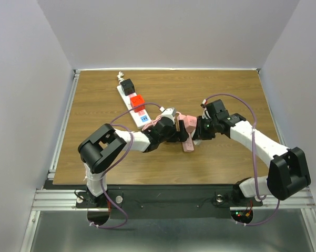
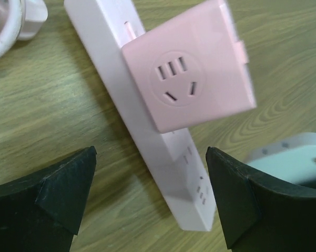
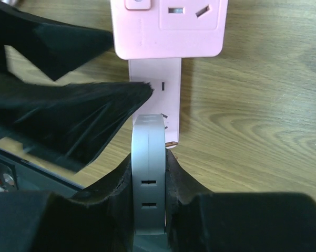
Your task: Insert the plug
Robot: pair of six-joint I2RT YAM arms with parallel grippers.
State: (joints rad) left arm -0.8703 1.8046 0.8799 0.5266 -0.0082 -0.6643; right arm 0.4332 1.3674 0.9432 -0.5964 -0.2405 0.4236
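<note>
1. Fingers, top view: the left gripper and right gripper faced each other at mid-table, close over the pink strip. How far either was open could not be read from this view. A white strip with a black block and a red block on it lay well apart, toward the far left.
2. Left wrist view: the left fingers stood wide apart and held nothing. The pink strip ran along the wood between them. A pink adapter sat on the pink strip beyond the fingertips. The plug, pale grey, showed behind the right-hand finger, beside the pink strip's near end. A white cable lay at upper left.
3. Right wrist view: the right fingers were clamped on the plug, held edge-on. The plug hung at the near end of the pink strip, in line with it. Whether the two touched could not be determined. The left fingers lay just beside, to the left.
</note>
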